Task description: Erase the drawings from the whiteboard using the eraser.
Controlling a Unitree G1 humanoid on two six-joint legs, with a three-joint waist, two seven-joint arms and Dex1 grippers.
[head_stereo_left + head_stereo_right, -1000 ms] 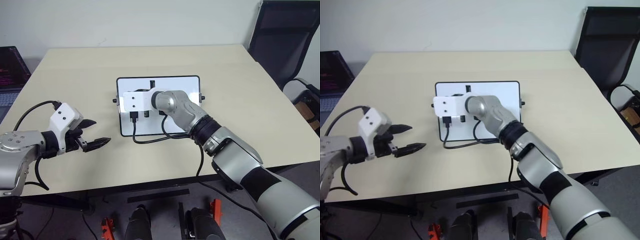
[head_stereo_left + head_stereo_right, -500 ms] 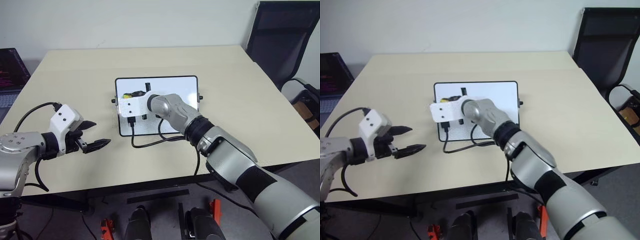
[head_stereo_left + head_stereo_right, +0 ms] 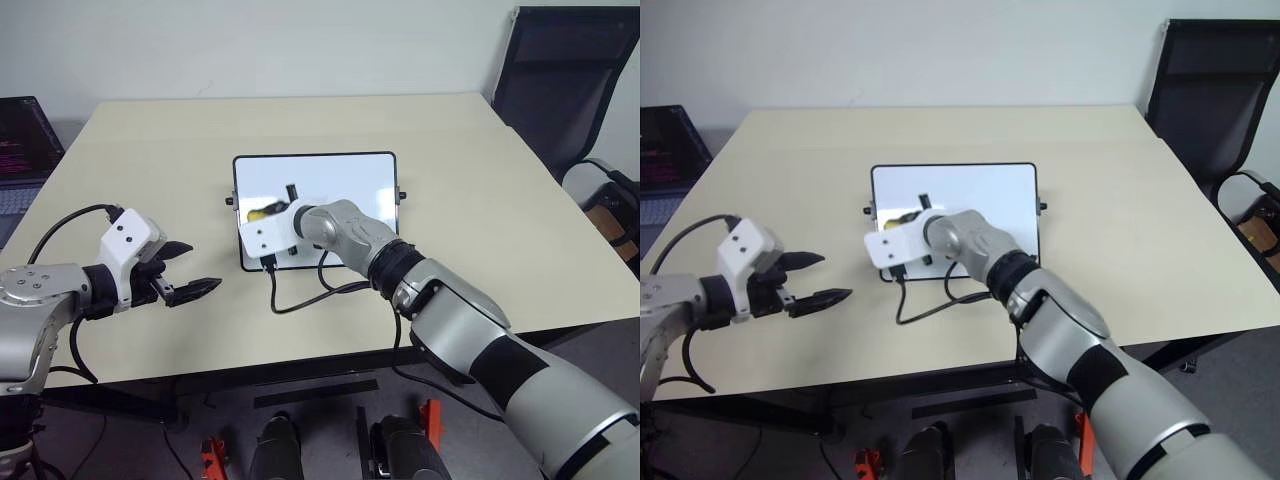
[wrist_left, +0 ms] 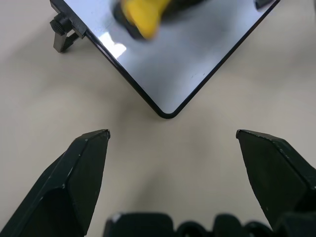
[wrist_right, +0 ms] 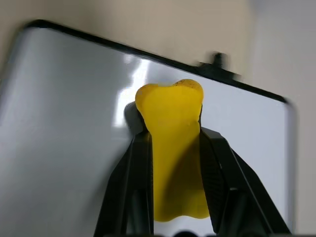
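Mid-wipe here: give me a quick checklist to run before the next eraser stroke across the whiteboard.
1. Eraser clamped between the right gripper fingers: ok.
2. Eraser over the whiteboard, near its left end: ok.
3. Eraser pressed flat against the board: cannot tell.
4. Drawings all erased: cannot tell, no dark stroke shows beside the eraser; the arm hides part of the board.
5. Left gripper open and off the board, over the table: ok.
6. Right arm's cable trails off the board's near edge: ok.
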